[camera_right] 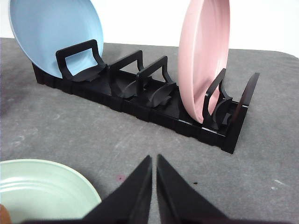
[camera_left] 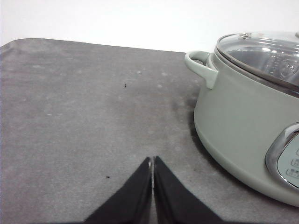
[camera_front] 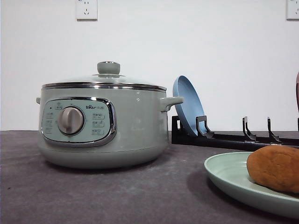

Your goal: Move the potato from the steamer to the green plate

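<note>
Potato lengthwise across green plate

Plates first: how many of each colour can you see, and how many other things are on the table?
Blue plate: 1
Pink plate: 1
Green plate: 1
Potato, on the green plate: 1
Steamer, lid on: 1
Black plate rack: 1
Total: 6

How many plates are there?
3. A pale mint green round plate lies on the grey table with the brown potato on it. A blue round plate and a pink round plate stand in the black rack.
</note>
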You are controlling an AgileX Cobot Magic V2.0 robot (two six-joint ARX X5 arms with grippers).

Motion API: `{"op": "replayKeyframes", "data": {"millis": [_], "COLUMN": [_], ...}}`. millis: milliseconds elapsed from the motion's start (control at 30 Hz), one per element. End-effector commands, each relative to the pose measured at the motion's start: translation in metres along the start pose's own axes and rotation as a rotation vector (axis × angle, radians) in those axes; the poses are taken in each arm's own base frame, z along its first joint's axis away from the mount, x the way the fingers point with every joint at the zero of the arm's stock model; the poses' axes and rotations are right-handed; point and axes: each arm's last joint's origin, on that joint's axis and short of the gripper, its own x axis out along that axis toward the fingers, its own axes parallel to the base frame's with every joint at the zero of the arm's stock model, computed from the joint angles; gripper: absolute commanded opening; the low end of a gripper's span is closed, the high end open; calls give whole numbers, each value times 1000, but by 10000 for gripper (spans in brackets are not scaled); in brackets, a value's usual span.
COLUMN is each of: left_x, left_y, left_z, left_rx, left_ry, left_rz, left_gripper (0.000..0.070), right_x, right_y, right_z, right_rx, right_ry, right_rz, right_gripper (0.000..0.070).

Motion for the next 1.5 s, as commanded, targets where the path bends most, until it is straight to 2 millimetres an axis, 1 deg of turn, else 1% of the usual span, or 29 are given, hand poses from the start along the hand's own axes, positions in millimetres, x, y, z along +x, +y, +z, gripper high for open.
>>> {"op": "replayKeyframes", "data": {"millis": [0,1467], "left_x": [2,2], "left_y": [1,1], "left_z": [-7,-7], "left_rx": [11,11], "left_ry": [26,26], "left_rz": [5,5], "left_gripper": [0,0], "right_x": [0,0], "right_y": [0,0], "right_z": [0,0], "right_rx": [9,9], "right_ry": [-10,-10], "right_rz": [-2,-2], "right_gripper": [4,5]}}
